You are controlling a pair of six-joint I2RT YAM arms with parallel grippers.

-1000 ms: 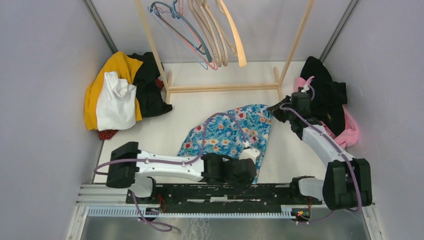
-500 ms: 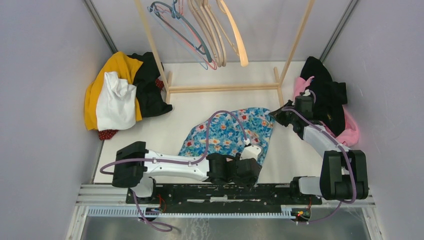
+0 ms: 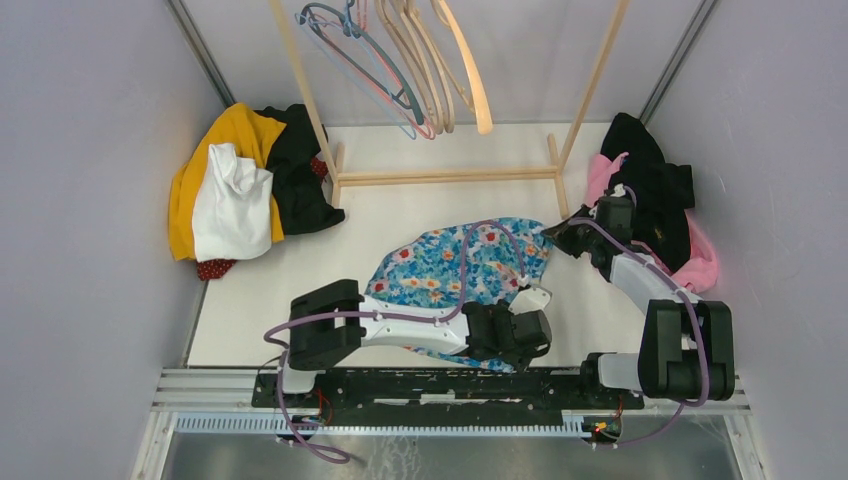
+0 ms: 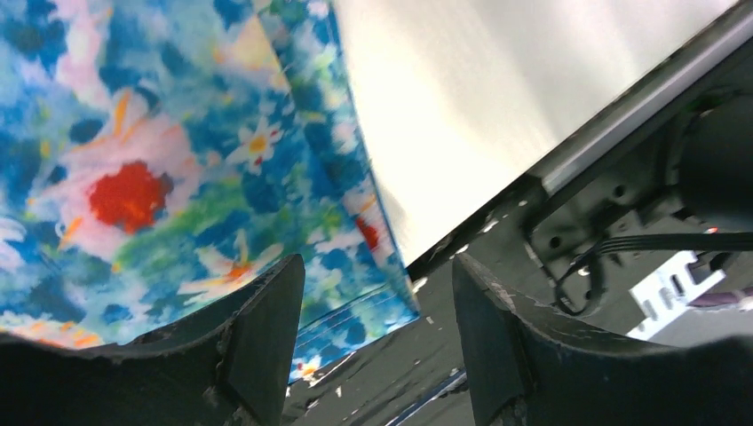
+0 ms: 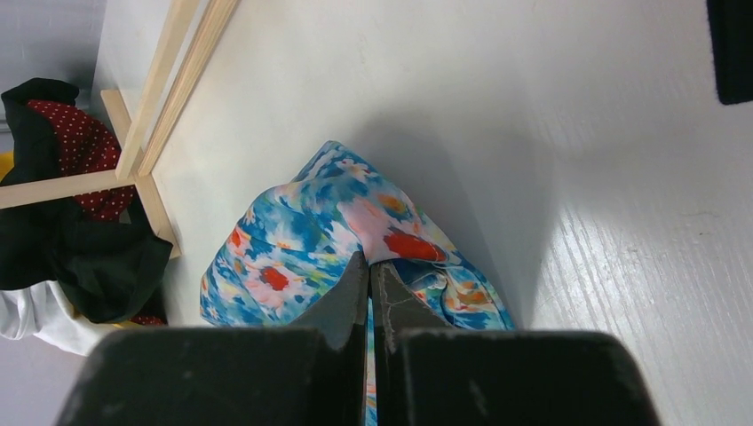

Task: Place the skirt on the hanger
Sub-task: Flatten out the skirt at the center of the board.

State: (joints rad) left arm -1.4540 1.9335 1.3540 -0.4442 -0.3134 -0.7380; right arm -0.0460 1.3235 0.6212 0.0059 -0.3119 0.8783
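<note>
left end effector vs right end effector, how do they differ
The left end effector stands open with nothing between its jaws; the right end effector is shut, pinching a fold of the skirt. The left end effector is at the skirt's near edge by the base rail; the right end effector is at its far corner near the wooden rack. Both sit low at the skirt's edge.

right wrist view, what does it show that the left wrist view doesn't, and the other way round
Only the right wrist: the right gripper shut on a fold of the skirt, the wooden rack foot, a pile of dark clothes. Only the left wrist: the left gripper, open, and the black rail. Both: the skirt on the white table.
</note>
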